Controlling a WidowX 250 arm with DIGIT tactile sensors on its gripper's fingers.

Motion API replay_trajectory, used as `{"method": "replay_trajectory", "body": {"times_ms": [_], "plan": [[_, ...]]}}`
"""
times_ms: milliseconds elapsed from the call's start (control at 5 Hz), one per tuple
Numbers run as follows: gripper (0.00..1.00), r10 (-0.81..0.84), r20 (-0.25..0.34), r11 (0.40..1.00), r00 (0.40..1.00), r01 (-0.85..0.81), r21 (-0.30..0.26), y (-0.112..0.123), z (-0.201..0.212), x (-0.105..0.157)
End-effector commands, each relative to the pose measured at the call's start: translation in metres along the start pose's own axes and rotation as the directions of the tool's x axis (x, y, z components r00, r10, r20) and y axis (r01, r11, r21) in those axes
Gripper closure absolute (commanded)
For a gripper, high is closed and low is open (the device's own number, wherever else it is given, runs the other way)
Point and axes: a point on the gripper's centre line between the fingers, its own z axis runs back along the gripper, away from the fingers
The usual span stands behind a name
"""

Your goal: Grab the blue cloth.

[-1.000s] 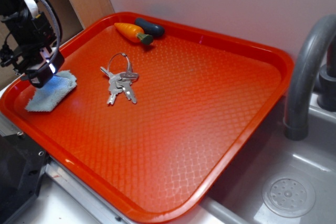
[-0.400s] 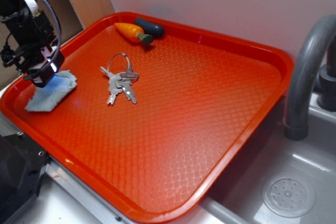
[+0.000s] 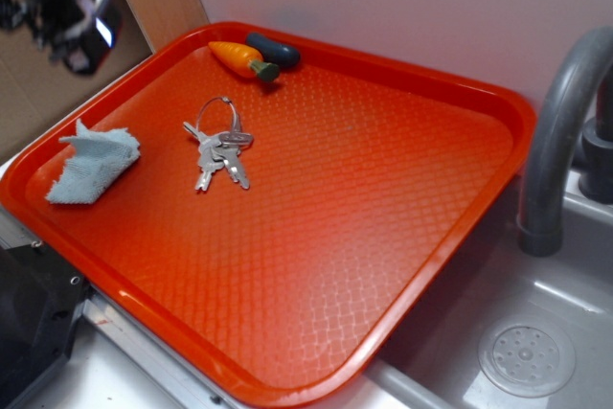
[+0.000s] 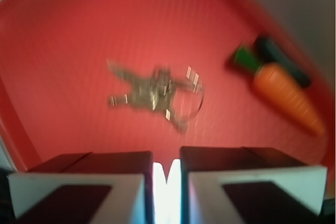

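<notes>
The blue cloth (image 3: pixel 92 169), a small pale blue-grey rag, lies on the red tray (image 3: pixel 383 237) near its left rim, with one corner pulled up into a peak. My gripper (image 3: pixel 88 31) is a blur well above and behind the cloth at the upper left, apart from it. In the wrist view the gripper (image 4: pixel 166 157) has its two fingers drawn almost together. Only a thin bright slit shows between them, and nothing is held. The cloth does not show in the wrist view.
A bunch of keys (image 3: pixel 218 148) lies right of the cloth and appears as keys (image 4: pixel 155 90) in the wrist view. An orange toy carrot (image 3: pixel 241 58) and a dark blue oblong toy (image 3: pixel 274 49) sit at the tray's far rim. A sink with a grey faucet (image 3: pixel 560 131) is at the right.
The gripper was down on the cloth's far corner; it has risen quickly up and away, and the cloth stays on the tray with that corner tugged upward.
</notes>
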Motion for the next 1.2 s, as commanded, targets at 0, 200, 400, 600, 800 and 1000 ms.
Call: {"method": "replay_trajectory", "body": {"times_ms": [0, 200, 400, 600, 800, 1000], "plan": [[0.0, 0.002, -0.012, 1.0, 1.0, -0.001, 0.022, 0.014, 0.042, -0.013], [0.0, 0.097, -0.085, 0.991, 0.992, -0.089, 0.101, 0.018, 0.011, -0.046], [0.0, 0.117, -0.122, 0.992, 0.986, -0.11, 0.066, 0.011, -0.02, -0.071], [0.0, 0.074, -0.196, 0.996, 0.978, -0.064, 0.06, -0.001, -0.056, -0.082], [0.0, 0.054, -0.221, 0.991, 0.974, -0.026, 0.13, -0.005, -0.08, -0.092], [0.0, 0.051, -0.233, 0.992, 0.971, -0.023, 0.122, -0.009, -0.097, -0.099]]}}
